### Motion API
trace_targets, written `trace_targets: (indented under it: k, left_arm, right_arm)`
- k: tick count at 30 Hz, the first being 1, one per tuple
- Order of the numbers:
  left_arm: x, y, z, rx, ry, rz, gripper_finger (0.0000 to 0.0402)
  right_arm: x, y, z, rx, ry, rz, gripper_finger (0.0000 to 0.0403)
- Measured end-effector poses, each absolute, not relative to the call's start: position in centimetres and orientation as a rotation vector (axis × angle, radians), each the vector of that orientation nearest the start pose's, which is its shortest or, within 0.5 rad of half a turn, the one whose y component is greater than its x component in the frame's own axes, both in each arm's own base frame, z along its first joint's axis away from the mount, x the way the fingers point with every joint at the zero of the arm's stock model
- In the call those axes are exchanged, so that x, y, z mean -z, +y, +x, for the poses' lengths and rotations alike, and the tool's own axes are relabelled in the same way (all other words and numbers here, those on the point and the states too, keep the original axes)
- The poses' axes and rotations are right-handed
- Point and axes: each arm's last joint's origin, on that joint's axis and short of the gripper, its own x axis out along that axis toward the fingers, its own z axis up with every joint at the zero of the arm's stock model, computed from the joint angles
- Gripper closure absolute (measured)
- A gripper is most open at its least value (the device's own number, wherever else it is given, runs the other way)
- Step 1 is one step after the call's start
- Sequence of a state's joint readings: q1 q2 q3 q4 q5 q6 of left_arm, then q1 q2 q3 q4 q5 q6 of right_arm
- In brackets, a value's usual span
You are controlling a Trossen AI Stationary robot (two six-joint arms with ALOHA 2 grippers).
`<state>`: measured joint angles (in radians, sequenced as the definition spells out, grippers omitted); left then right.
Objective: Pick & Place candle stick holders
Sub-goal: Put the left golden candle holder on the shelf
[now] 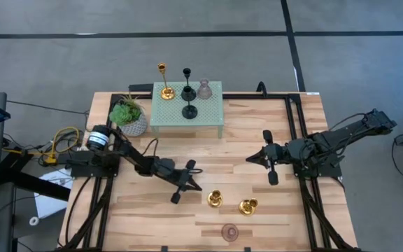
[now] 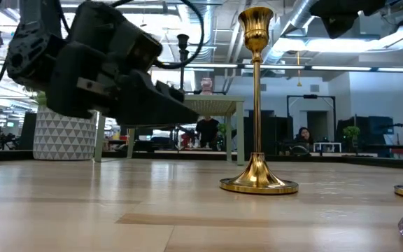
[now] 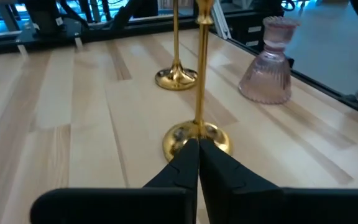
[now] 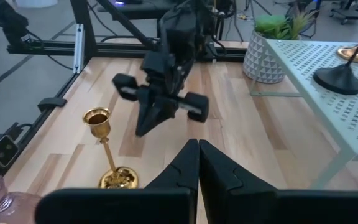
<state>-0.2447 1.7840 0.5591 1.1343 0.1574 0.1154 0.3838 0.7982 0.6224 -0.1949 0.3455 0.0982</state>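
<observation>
Two gold candle stick holders (image 1: 215,199) (image 1: 248,206) and a squat pink one (image 1: 230,232) stand on their round bases on the wooden table near its front edge. A gold holder (image 1: 165,89), two black ones (image 1: 187,91) (image 1: 189,110) and a pink one (image 1: 204,89) stand on the pale green stand (image 1: 215,119). My left gripper (image 1: 199,187) is shut and empty, low over the table, its tips (image 3: 199,143) just short of the nearer gold holder's base (image 3: 216,135). My right gripper (image 1: 250,159) is shut and empty at mid table, right of centre; its own view (image 4: 199,144) shows it too.
A potted green plant (image 1: 129,117) stands left of the green stand. Black frame rails (image 1: 296,133) run along the table's right side. Cables (image 1: 61,140) lie off the left edge. Bare wood lies between the two grippers.
</observation>
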Motion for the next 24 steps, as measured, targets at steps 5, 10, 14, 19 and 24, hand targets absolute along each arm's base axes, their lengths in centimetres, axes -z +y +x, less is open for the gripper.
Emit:
trace_targets:
  k: [5,10,14,19,24]
  left_arm:
    - [-14.1,-8.4,31.7,0.404,0.062,0.117,0.0364]
    - [-14.0,-8.3,31.8,0.399,0.074,0.049,0.0319]
    - [-14.4,-8.3,31.9,0.397,0.068,0.021,0.0280]
    - [-14.7,-8.5,32.5,0.399,0.060,0.020,0.0235]
    - [-14.8,-8.9,33.4,0.407,0.074,0.026,0.0205]
  right_arm:
    - [-27.5,5.6,16.7,0.001,0.343,-0.038,0.0403]
    - [-27.5,5.6,16.7,0.001,0.344,-0.038,0.0403]
    - [-27.5,5.6,16.7,0.001,0.343,-0.038,0.0403]
    - [-27.5,5.6,16.7,0.001,0.341,-0.037,0.0403]
    - [-27.5,5.6,16.7,0.000,0.336,-0.035,0.0403]
